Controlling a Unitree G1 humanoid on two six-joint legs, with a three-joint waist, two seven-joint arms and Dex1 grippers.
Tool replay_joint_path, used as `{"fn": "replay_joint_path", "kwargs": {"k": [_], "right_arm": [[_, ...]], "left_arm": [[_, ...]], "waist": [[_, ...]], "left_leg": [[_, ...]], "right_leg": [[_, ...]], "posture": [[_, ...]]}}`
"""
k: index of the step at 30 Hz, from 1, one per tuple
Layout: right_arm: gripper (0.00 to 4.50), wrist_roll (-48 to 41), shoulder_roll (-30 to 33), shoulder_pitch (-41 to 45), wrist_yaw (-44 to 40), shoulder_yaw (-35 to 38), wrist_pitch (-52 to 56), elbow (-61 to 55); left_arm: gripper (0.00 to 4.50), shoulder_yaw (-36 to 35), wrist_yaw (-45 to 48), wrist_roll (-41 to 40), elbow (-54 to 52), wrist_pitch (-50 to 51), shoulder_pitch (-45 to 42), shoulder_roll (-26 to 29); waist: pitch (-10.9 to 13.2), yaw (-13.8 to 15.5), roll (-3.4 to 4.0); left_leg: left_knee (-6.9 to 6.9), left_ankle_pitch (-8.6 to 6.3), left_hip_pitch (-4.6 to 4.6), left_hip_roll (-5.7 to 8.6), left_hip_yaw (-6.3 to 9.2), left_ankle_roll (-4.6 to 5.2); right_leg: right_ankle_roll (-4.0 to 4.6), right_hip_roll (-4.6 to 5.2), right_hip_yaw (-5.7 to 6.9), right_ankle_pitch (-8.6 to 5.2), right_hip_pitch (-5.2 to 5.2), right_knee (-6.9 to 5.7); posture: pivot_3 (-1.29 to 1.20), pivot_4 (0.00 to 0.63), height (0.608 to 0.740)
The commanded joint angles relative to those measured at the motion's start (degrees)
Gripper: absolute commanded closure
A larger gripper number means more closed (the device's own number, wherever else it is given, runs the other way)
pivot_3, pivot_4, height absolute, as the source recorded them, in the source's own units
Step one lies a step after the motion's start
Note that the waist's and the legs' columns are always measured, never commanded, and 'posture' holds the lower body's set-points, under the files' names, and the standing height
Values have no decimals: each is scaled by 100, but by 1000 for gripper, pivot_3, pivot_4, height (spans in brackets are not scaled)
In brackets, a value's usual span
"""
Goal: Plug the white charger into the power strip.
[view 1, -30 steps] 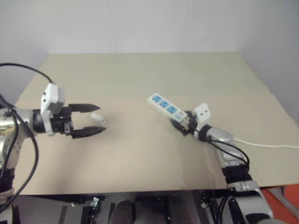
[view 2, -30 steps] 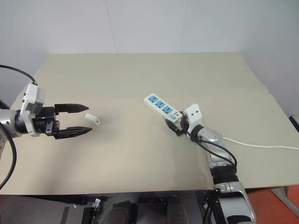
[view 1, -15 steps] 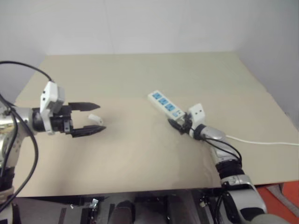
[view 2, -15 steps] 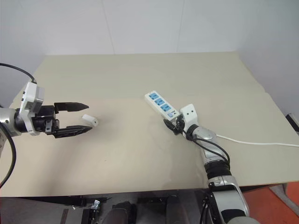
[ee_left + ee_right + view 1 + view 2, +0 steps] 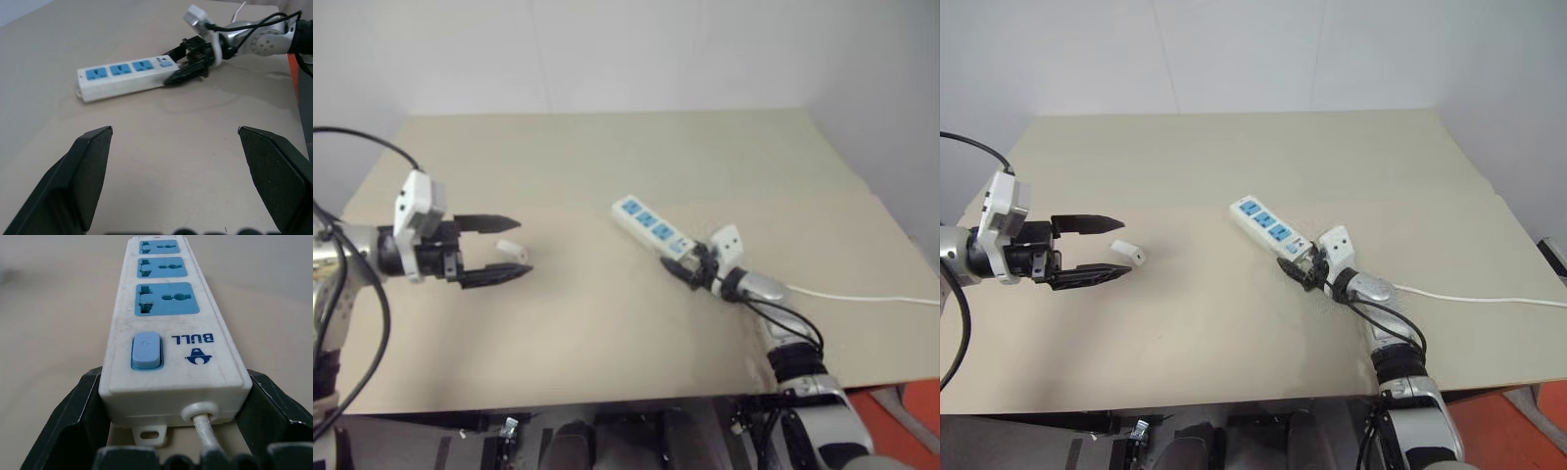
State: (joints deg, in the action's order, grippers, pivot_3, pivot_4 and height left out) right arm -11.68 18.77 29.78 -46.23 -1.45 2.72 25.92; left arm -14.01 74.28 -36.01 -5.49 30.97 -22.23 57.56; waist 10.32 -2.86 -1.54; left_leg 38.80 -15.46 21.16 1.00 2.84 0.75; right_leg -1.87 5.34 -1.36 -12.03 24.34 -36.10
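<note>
Long narrow white plastic power strip (image 5: 1267, 227) with 3 blue sockets and a small blue switch lies diagonal on the beige table (image 5: 1234, 323), just right of frame center in the head views. Its thin white cord (image 5: 1489, 297) runs off toward the right edge. Right gripper (image 5: 1299, 268) sits at the strip's switch end; the right wrist view shows its 2 black fingers (image 5: 73, 416) flanking that end on both sides, jaws closed around the strip body, cord exiting between them.

Small white rounded-corner plastic charger (image 5: 1127, 253) lies on the table at left-center. Left gripper (image 5: 1112, 247) hovers level there, jaws spread wide, holding nothing. In the head views the charger appears between the 2 fingertips, but it is actually lying well below the gap, not inside it.

Step in hand, as judged: right arm is positioning and steadying the strip; the charger pickup is not yet done. Next move likely calls for the left gripper to lower onto the charger, close on its sides, orient the prongs down, then carry it right to 1 of the 3 sockets while the right gripper braces the strip.
</note>
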Motion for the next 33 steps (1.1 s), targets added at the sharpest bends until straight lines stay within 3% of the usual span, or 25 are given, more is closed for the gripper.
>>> {"fn": "replay_joint_path", "kwargs": {"k": [1, 9, 18, 24, 28, 33], "right_arm": [[1062, -379, 278, -23, -880, -65, -16, -791], [1062, -607, 1039, -59, -2651, -493, 92, -1345], [1062, -170, 728, 118, -2582, -695, -446, -474], [1062, -71, 627, 144, -2627, -714, -553, -247], [1062, -77, 536, 121, -2562, -704, -570, -252], [1062, -79, 509, -41, -2509, -690, -517, -393]], "left_arm": [[0, -106, 106, 10, 99, -134, -205, 143], [0, 421, 594, 454, 906, -519, -882, 194], [0, 1479, 1370, 1558, 2330, -1379, -2237, 148], [0, 3314, 1822, 2139, 3822, -2831, -4054, 241], [0, 4645, 1822, 3081, 5194, -4502, -5326, -98], [0, 5179, 1822, 4036, 6625, -5980, -6199, -618]], "waist": [[1, 3, 0], [2, 15, 1], [3, 11, -1], [6, 35, -6], [7, 37, -8], [10, 14, -11]], "left_leg": [[0, 0, 0, 0, -1, 0], [2, 0, -1, 0, -14, 0], [5, 0, 2, 1, -32, 0], [15, 1, 16, 2, -25, -1], [14, 1, 15, 3, -25, 0], [14, 1, 17, 3, -28, 1]], "right_leg": [[0, 0, 0, 0, 0, 0], [-1, -4, 3, -1, -3, 0], [0, -5, 3, 0, -1, -1], [-1, -5, 13, 0, 1, -2], [-3, -5, 11, -1, 1, -2], [-3, -7, 9, -1, 5, -2]], "posture": [[0, 150, 740], [0, 150, 740], [0, 150, 740], [0, 150, 740], [0, 150, 740], [0, 150, 740]]}}
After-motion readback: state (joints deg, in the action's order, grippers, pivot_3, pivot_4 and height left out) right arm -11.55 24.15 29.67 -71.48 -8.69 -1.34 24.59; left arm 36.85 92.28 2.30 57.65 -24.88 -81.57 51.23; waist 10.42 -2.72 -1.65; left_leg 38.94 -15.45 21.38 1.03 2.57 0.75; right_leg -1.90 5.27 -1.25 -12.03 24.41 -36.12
